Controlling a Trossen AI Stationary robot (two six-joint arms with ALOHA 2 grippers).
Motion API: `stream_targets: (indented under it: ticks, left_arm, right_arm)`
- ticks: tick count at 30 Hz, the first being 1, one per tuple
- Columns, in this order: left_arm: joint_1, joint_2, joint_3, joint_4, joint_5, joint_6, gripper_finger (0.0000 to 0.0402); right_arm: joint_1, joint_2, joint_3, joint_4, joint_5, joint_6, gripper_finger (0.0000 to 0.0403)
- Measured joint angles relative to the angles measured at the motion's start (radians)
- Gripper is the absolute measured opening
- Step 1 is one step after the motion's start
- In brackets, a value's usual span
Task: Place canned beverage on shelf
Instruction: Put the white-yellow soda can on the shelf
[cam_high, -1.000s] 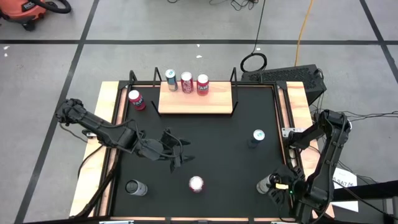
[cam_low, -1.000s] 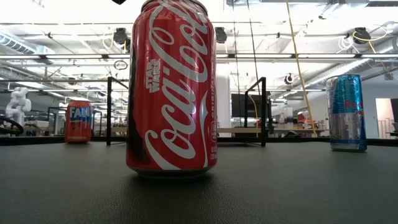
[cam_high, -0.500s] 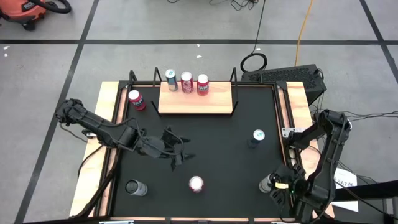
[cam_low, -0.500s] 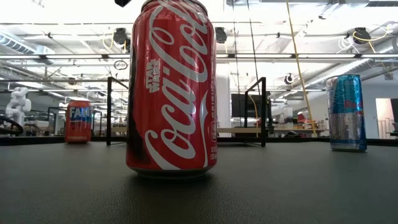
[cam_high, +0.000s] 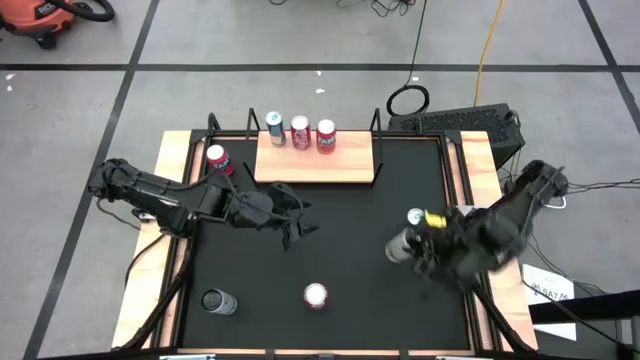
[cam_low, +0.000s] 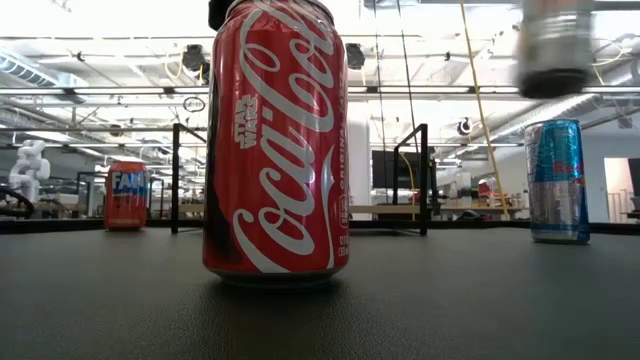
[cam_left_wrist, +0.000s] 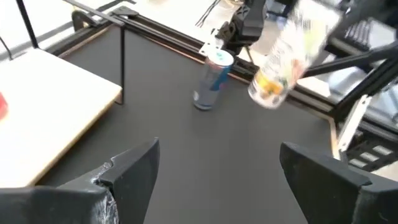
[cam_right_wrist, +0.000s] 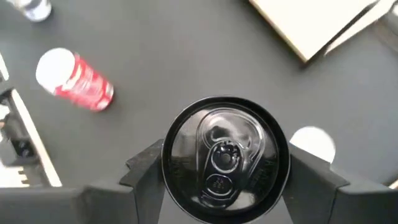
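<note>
Can (cam_right_wrist: 226, 158) with a dark top sits clamped between the right pincer (cam_right_wrist: 226, 163) fingers, lifted off the table (cam_high: 350, 250) over its right half, near the blue can (cam_high: 416, 217). Low view shows its blurred base (cam_low: 555, 45) hanging above the blue can (cam_low: 557, 180). Left wrist view catches it mid-air, tilted and smeared, label looks white with yellow, hard to read (cam_left_wrist: 283, 62).

Left pincer (cam_high: 297, 228) hovers over table centre-left, fingers spread wide, holding nothing.

Shelf (cam_high: 315, 160) at the table's far edge carries three cans in a row along its back: silver-teal (cam_high: 275, 127), red (cam_high: 300, 130), red (cam_high: 326, 134). Rest of the board bare.

Red can (cam_high: 218, 159) stands just left of the shelf. Coca-Cola can (cam_high: 316, 295) near the front edge, centre. Dark can (cam_high: 216, 301) front left.
</note>
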Motion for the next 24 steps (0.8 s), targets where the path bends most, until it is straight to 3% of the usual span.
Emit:
stream_targets:
  ticks: [4, 12, 18, 24]
  left_arm:
    - [0.067, -0.020, 0.000, -0.004, 0.028, 0.057, 0.0331]
    - [0.240, -0.105, 0.000, -0.133, 0.104, 0.095, 0.0331]
    - [0.344, -0.158, 0.000, -0.203, 0.177, 0.189, 0.0331]
    - [0.454, -0.159, 0.000, -0.212, 0.297, 0.280, 0.0331]
  right_arm:
    - [-0.194, -0.032, 0.019, 0.084, -0.017, -0.282, 0.0239]
    - [-0.613, -0.003, 0.021, 0.388, -0.249, -0.799, 0.0239]
    - [-0.862, 0.081, 0.021, 0.464, -0.383, -0.992, 0.0239]
    - [-1.011, 0.206, 0.060, 0.499, -0.480, -1.089, 0.0240]
